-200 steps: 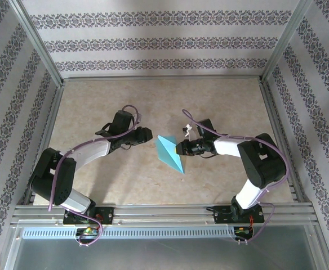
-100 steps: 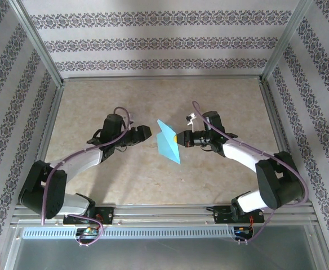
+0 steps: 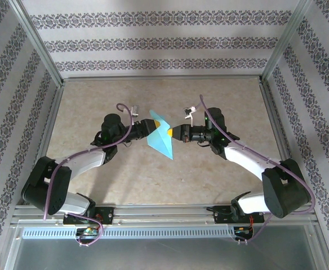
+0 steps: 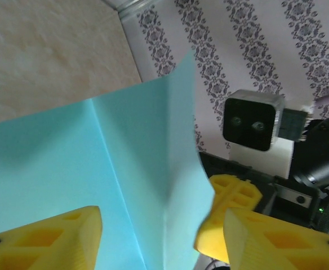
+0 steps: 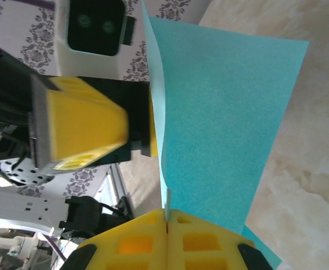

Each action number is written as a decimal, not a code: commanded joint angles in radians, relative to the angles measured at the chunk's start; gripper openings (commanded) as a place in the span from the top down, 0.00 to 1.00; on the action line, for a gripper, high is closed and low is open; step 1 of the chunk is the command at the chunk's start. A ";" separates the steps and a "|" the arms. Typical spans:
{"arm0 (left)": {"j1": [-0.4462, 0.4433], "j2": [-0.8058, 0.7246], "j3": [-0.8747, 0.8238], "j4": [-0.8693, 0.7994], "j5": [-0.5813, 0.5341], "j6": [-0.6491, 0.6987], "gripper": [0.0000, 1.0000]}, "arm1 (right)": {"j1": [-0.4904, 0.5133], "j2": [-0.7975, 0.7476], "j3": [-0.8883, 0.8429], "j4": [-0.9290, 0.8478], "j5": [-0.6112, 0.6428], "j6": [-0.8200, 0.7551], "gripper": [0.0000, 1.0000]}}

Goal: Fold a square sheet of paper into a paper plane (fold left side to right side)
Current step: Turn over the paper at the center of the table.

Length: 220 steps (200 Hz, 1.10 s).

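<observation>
Cyan sheet point(image 3: 160, 142) is seen held up off the counter point(image 3: 226, 95), mid-scene, betw. the two arms, one tip pointed down. Right hand point(image 3: 172, 133): fingers pressed together, clamped on the sheet's edge, as confirmed in the right wrist view. Left hand point(image 3: 144, 128): fingers apart, sheet straddled, no pinch made yet. Progress, as judged: a lengthwise crease & a raised flap are visible, so early folds appear done. Outline is kite-like, not yet a slim dart, so approx. halfway, prob. Left to do: left side to be brought over onto right side, crease to be pressed flat, wings prob. to be folded after. Exact fold count can't be told, as layers are hidden.
</observation>
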 commanded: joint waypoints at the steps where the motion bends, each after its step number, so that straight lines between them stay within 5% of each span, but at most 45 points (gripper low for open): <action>1: -0.017 0.013 0.040 0.082 0.028 -0.010 0.49 | 0.006 -0.021 0.013 0.072 -0.019 0.042 1.00; 44: -0.019 -0.002 0.031 0.082 0.007 -0.001 0.85 | 0.002 -0.005 0.005 0.068 -0.001 0.050 0.99; 72: -0.020 -0.023 0.037 0.036 -0.007 0.022 0.97 | -0.011 -0.008 0.002 0.055 0.010 0.053 0.90; 101: -0.020 -0.050 0.038 0.004 -0.030 0.043 1.00 | -0.055 -0.060 -0.031 0.022 0.059 0.055 0.70; 167: -0.030 -0.047 0.056 0.047 -0.029 0.018 1.00 | -0.049 -0.153 -0.145 0.066 0.037 0.146 0.03; 220: -0.045 -0.034 0.077 0.064 -0.022 0.009 1.00 | 0.027 -0.135 -0.182 0.201 0.028 0.270 0.02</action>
